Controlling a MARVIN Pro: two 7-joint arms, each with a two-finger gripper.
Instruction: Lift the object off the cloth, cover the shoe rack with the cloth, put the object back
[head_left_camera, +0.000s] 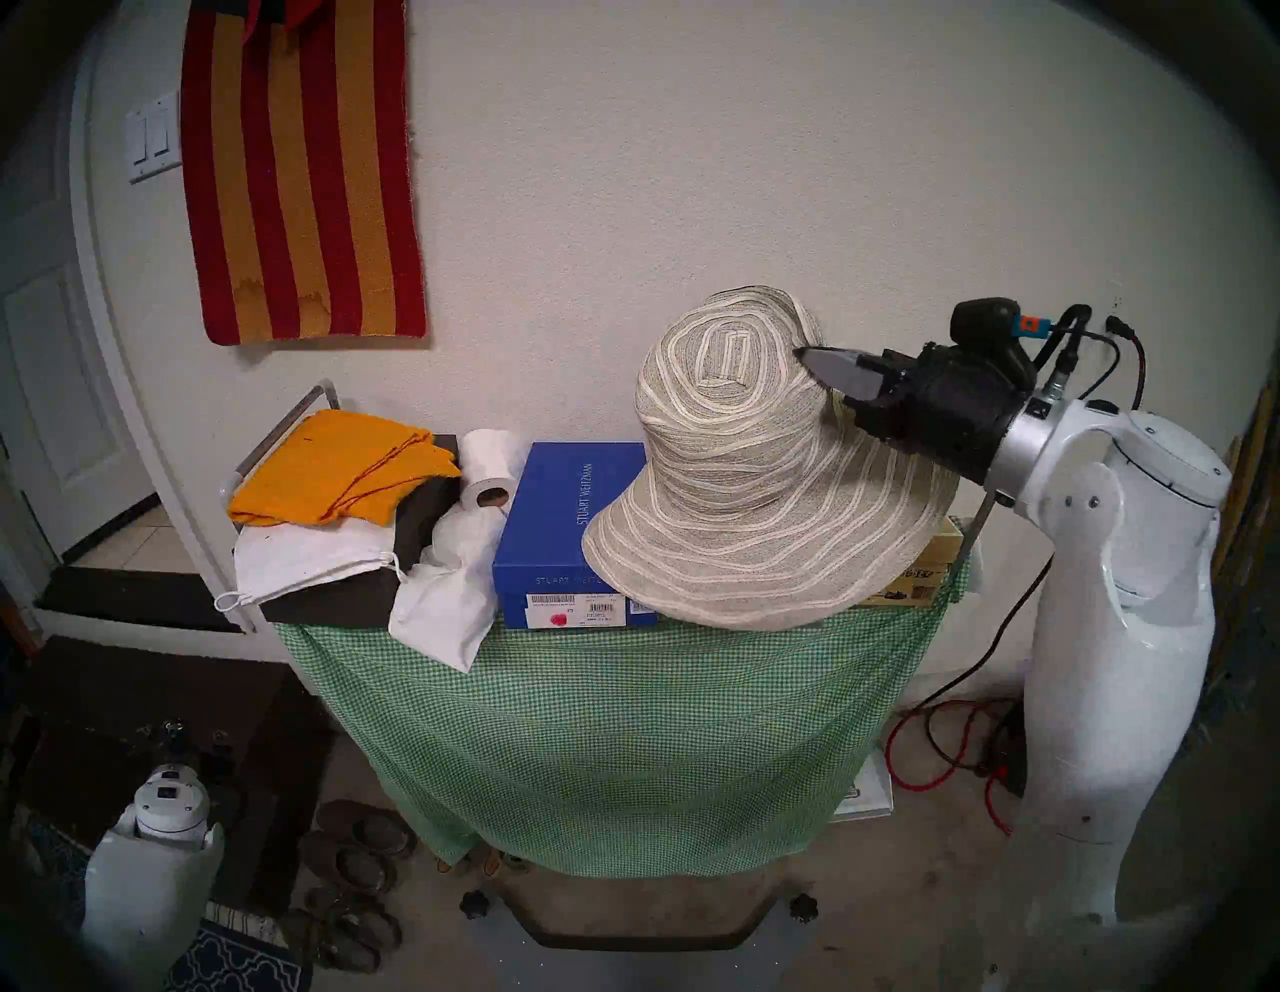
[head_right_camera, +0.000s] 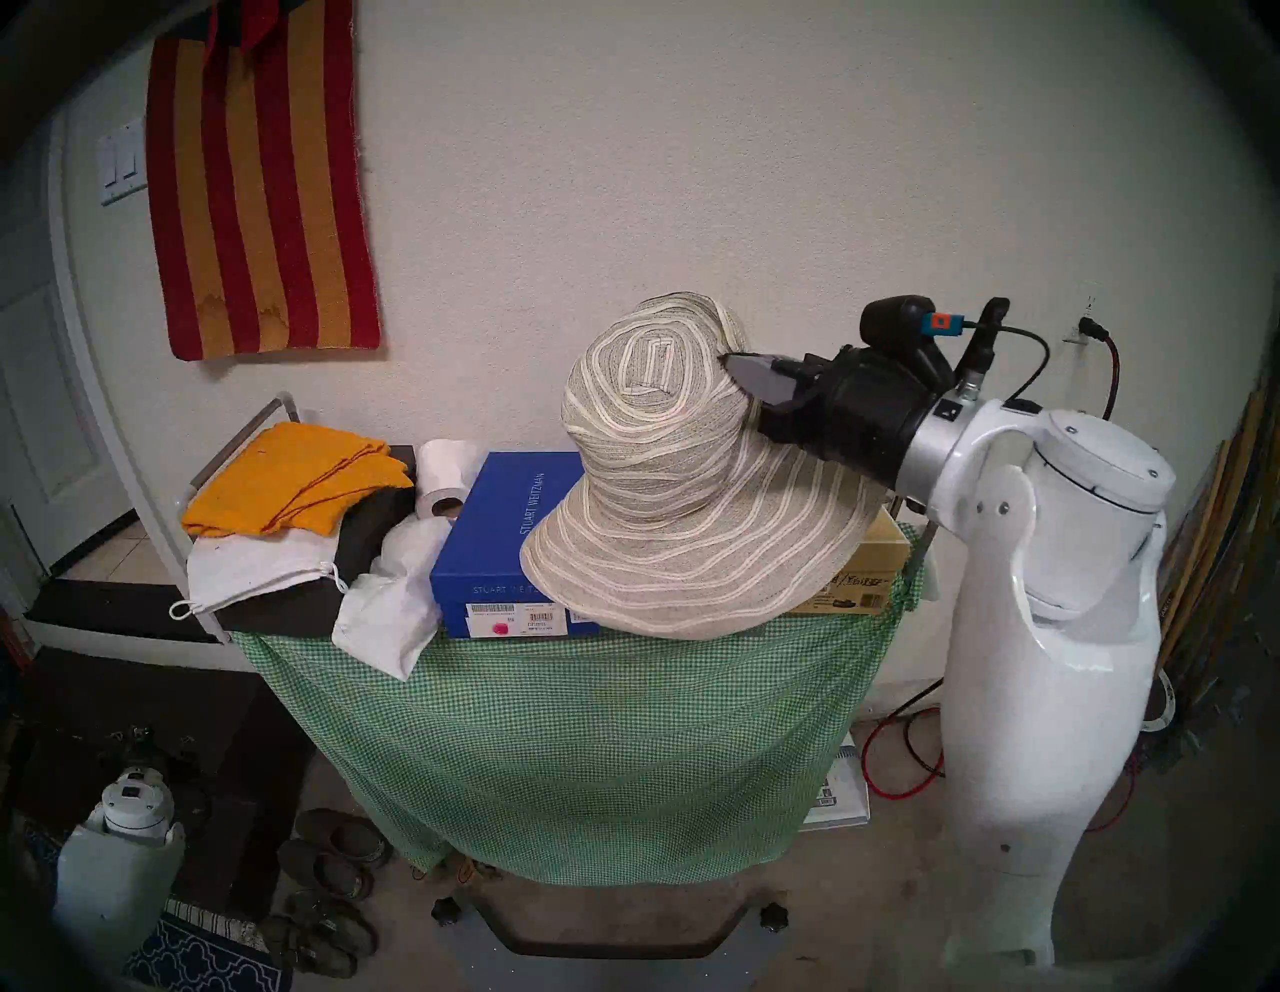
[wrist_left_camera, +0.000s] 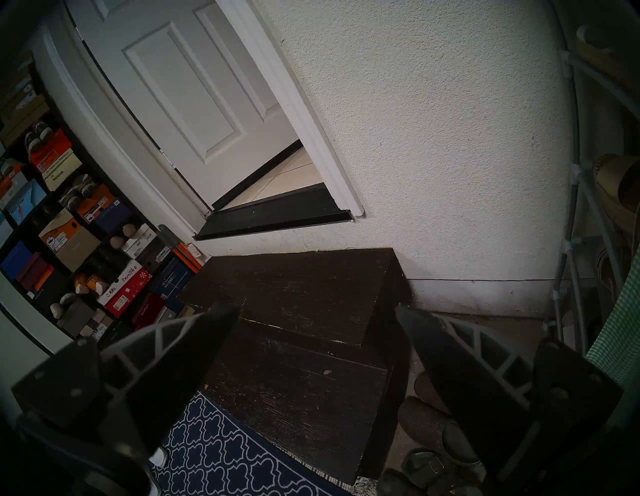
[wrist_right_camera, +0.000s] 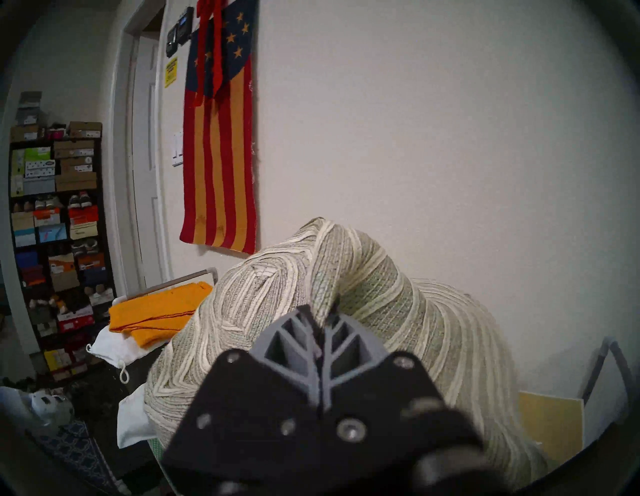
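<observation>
Right tool pinching striped hat; left tool agape; "STUART WEITZMAN" box.

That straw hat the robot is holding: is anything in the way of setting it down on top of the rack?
The hat hangs pinched in the right fingers over a blue box and a tan box; nothing else visible is in the way.

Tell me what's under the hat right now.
The hat, pinched at its crown by the right tool, has its brim draped over the blue box and a tan box, above the cloth. Whatever lies beneath the brim's middle is hidden.
</observation>
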